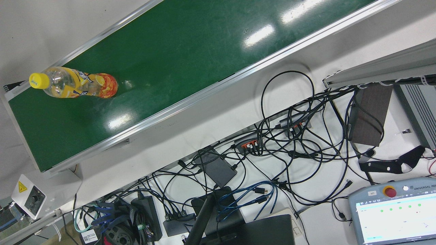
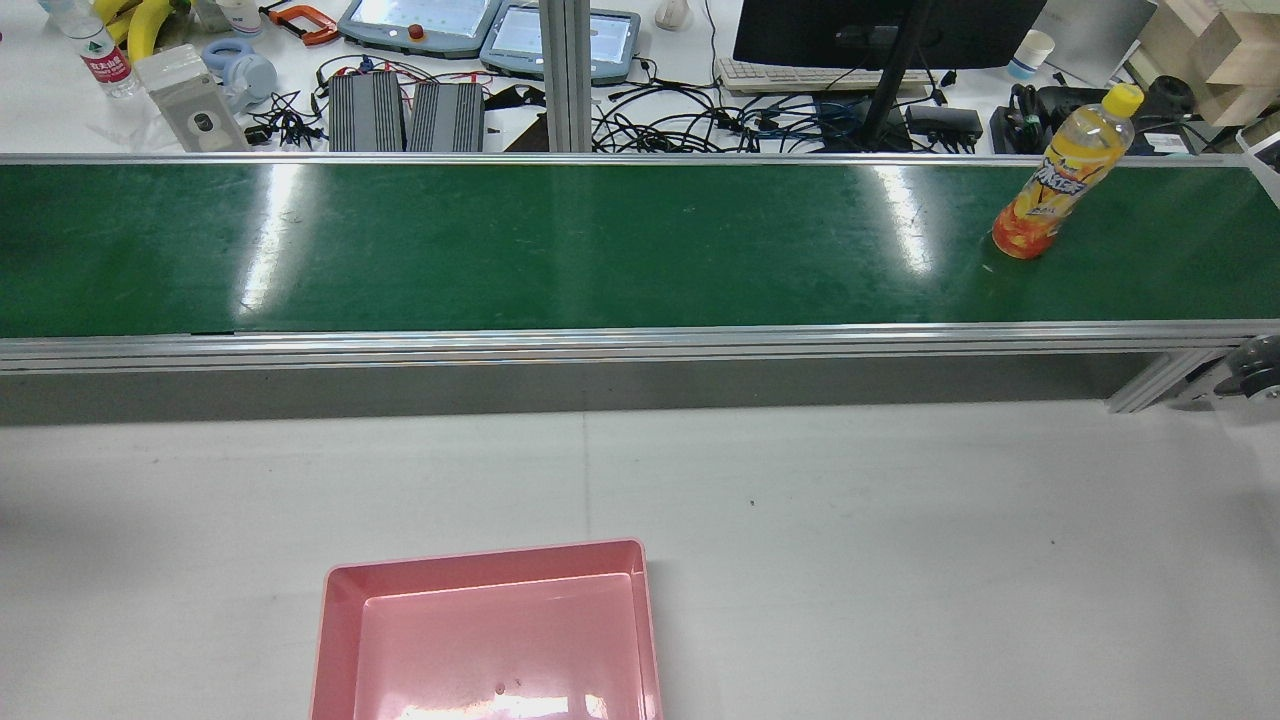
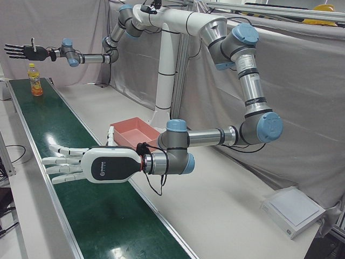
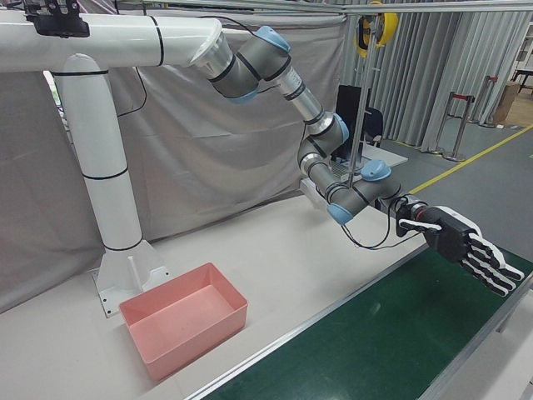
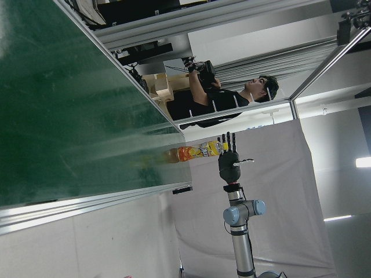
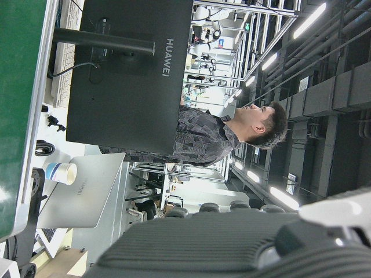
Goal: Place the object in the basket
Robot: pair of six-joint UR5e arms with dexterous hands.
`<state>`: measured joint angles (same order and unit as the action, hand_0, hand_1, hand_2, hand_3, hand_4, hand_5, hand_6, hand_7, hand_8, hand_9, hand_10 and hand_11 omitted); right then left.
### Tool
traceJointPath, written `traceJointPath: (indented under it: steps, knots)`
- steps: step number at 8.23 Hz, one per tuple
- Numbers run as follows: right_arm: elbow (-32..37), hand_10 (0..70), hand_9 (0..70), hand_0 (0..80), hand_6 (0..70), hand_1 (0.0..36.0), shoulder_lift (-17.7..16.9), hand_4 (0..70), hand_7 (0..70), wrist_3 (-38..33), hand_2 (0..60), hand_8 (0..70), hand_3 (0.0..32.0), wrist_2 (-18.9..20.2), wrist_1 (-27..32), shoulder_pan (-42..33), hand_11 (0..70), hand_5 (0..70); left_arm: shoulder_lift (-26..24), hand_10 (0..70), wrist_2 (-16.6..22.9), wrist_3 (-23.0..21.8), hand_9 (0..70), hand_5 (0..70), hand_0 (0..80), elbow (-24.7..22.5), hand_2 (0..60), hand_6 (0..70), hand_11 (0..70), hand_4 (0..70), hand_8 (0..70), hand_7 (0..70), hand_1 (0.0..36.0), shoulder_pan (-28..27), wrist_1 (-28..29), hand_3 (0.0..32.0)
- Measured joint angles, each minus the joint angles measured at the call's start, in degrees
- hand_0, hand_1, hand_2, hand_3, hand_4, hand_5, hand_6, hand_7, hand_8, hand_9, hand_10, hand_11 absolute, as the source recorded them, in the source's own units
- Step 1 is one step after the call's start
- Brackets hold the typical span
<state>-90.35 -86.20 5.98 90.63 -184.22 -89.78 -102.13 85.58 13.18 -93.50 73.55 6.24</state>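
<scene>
Bottle: clear plastic, yellow cap, orange label, standing upright near the right end of the green conveyor belt. Judged light, nearly empty, smooth and easily tipped; best taken around the labelled mid-body. Pink basket: set on the white counter, well apart from the bottle, empty. Left hand: fingers spread, nothing held, above the belt. Right hand: fingers extended apart, nothing held.

The yellow-capped plastic juice bottle stands on the long green conveyor belt near its right end; the pink rectangular plastic basket sits on the white table before the belt.
</scene>
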Motion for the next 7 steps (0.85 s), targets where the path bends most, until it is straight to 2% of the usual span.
traceJointPath:
  steps: [3,7]
  knots:
    - [0.0,0.0,0.0,0.0,0.0,0.0,0.0,0.0,0.0,0.0,0.0,0.0,0.0,0.0,0.0,0.0,0.0,0.0,0.0,0.0,0.0,0.0,1.4,18.2,50.4,-0.1,0.0,0.0,0.0,3.1,3.8,0.9,3.7,0.0,0.0,2.2]
    - [-0.1,0.0,0.0,0.0,0.0,0.0,0.0,0.0,0.0,0.0,0.0,0.0,0.0,0.0,0.0,0.0,0.0,0.0,-0.1,0.0,0.0,0.0,2.2,19.3,50.1,-0.2,0.0,0.0,0.0,3.8,4.7,1.1,3.6,0.2,-0.1,1.6]
